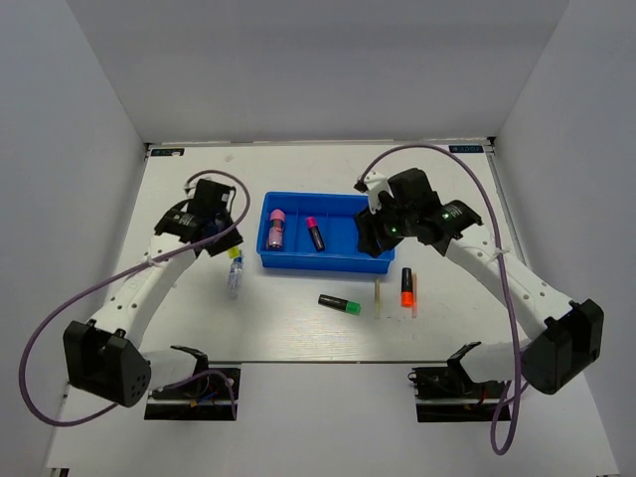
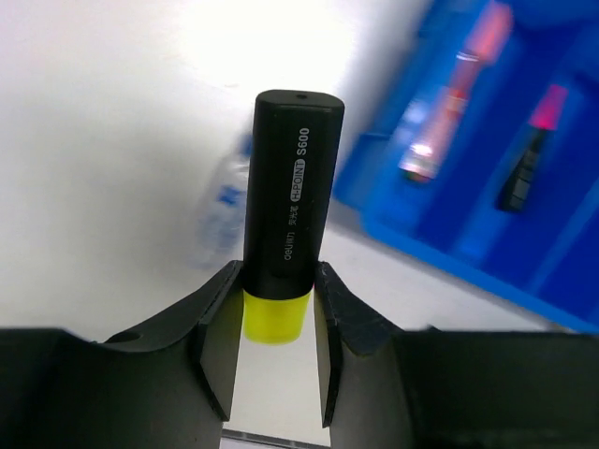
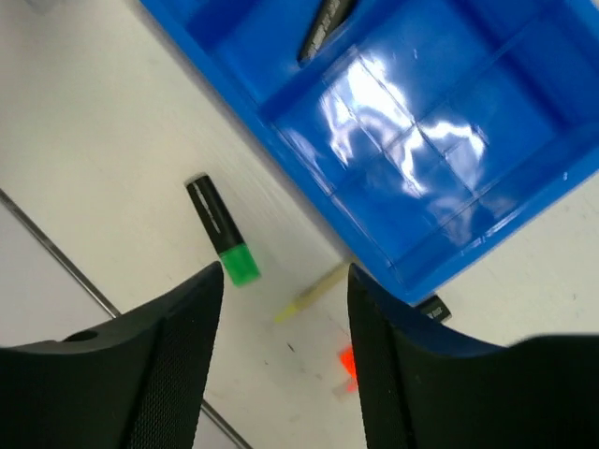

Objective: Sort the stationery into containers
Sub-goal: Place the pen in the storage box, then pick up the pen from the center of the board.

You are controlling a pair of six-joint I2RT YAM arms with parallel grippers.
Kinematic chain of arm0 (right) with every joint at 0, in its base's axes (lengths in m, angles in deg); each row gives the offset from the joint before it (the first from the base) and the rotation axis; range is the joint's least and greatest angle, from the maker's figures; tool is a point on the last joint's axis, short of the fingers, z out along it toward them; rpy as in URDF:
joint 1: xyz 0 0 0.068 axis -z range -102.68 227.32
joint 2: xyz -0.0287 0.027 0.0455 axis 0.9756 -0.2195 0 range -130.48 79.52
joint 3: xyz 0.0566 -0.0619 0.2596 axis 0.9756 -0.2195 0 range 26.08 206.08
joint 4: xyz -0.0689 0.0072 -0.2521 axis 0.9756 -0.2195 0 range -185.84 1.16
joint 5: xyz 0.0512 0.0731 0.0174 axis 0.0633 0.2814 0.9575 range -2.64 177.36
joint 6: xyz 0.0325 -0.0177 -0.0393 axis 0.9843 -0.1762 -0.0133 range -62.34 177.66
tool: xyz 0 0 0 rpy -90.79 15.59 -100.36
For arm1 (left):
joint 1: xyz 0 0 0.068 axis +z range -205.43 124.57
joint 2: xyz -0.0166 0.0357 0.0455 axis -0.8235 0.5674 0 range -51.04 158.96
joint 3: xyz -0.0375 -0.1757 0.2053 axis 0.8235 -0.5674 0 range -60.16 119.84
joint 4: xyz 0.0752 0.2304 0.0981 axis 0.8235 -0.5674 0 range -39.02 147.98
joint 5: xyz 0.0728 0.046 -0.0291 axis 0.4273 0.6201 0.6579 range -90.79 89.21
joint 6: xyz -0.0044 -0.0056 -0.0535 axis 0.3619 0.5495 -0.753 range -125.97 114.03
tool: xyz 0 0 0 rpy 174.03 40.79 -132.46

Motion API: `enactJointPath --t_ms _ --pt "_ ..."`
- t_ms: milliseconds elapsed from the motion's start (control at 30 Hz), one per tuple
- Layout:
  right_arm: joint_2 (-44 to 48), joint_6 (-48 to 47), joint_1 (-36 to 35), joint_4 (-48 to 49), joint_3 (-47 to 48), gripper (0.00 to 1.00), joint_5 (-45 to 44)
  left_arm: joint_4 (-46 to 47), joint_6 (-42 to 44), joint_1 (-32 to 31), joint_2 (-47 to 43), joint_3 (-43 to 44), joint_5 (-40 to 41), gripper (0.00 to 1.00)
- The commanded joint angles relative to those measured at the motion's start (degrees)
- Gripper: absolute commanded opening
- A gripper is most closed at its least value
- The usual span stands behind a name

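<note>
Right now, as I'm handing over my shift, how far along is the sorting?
Done: a pink marker and a pink highlighter lie in the blue tray. In hand: the left gripper holds the yellow highlighter. Left on the table: green highlighter, orange highlighter, pale stick, clear item. The right gripper is open, empty.

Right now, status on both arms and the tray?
Left gripper shut on yellow highlighter, left of blue tray. Right gripper open, empty, over tray's right end. Green highlighter, orange highlighter loose on table.
</note>
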Motion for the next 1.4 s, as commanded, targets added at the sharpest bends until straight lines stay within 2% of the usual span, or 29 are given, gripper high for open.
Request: enactJointPath --t_ms 0,33,67,133,200,233,333,367,433,467,567,633,667,733,767,833,900,933,1000,1133,1300,1333,1367 --pt "1.71 -3.83 0.99 1.53 -4.71 0.59 -3.68 4.61 3.86 -5.51 4.28 5.92 -6.0 0.0" --pt "2.59 -5.05 1.16 1.63 -6.38 0.32 -3.16 5.4 6.56 -6.48 7.17 8.9 -8.03 0.0" --pt "3.21 -5.67 1.43 1.71 -7.09 0.17 -2.55 6.54 7.37 -8.41 10.68 10.5 -8.57 0.0" --pt "5.76 -8.48 1.52 1.98 -9.29 0.0 -0.09 6.9 9.48 -12.45 15.88 17.51 -9.01 0.0" --pt "7.78 -8.93 1.87 2.68 -11.84 0.0 -0.34 7.51 11.16 -13.69 22.37 20.6 -9.36 0.0" --pt "8.91 -9.02 2.04 3.73 -12.37 0.0 -0.95 7.43 11.68 -14.83 23.88 25.06 -9.63 0.0" --pt "10.94 -9.72 3.27 4.52 -14.13 0.09 -2.71 6.2 12.39 -15.46 30.74 31.32 -10.33 0.0" --pt "10.86 -9.81 3.45 4.61 -14.56 0.2 -3.15 5.68 12.3 -15.63 33.01 32.65 -10.94 0.0" --pt "11.38 -10.51 4.15 4.88 -15.27 0.32 -4.03 4.71 12.48 -15.9 35.75 34.76 -11.12 0.0" --pt "11.56 -10.6 4.5 4.97 -15.53 0.49 -5.69 4.88 12.57 -16.25 36.89 35.64 -11.56 0.0" --pt "11.83 -10.95 5.38 6.01 -16.06 0.58 -8.94 5.76 12.39 -17.04 38.74 35.65 -12.09 0.0" --pt "11.56 -9.81 6.43 6.2 -15.98 0.58 -10.79 5.5 11.78 -17.56 39.63 35.65 -12.27 0.02" --pt "11.21 -9.37 6.44 6.11 -15.89 0.54 -13.94 5.49 11.6 -17.57 40.5 35.74 -12.35 0.04" --pt "10.86 -7.53 7.49 6.02 -15.71 0.52 -16.15 5.14 11.51 -18.0 40.86 35.65 -12.35 0.11" --pt "10.25 -7.26 8.02 5.85 -15.71 0.52 -17.12 5.14 11.42 -18.18 41.38 35.47 -12.27 0.17" --pt "9.72 -5.25 8.9 5.06 -15.1 0.52 -18.45 5.32 11.34 -18.18 41.47 35.21 -12.09 0.37" --pt "7.88 -2.53 9.6 3.22 -14.22 0.52 -20.28 5.32 11.34 -18.27 42.0 35.64 -12.18 0.41" --pt "6.74 -1.73 10.65 2.69 -13.0 0.52 -20.64 5.14 11.25 -18.27 42.26 35.91 -12.18 0.48" --pt "5.07 1.26 11.62 0.07 -12.46 0.52 -21.09 4.88 11.07 -18.18 42.88 37.31 -12.18 0.54" --pt "2.78 3.64 13.82 -2.06 -11.93 0.52 -17.67 4.53 11.33 -18.27 42.79 38.72 -11.92 0.75" --pt "1.81 7.67 16.45 -2.5 -13.6 0.52 -13.88 4.09 11.6 -18.18 38.67 37.94 -11.04 0.73" --pt "1.37 7.94 16.63 -2.68 -13.86 0.52 -12.23 4.78 11.6 -18.62 34.83 34.8 -10.95 0.67" --pt "0.93 8.47 16.81 -2.77 -14.3 0.52 -12.21 4.97 11.6 -18.97 33.23 33.2 -9.29 0.57"
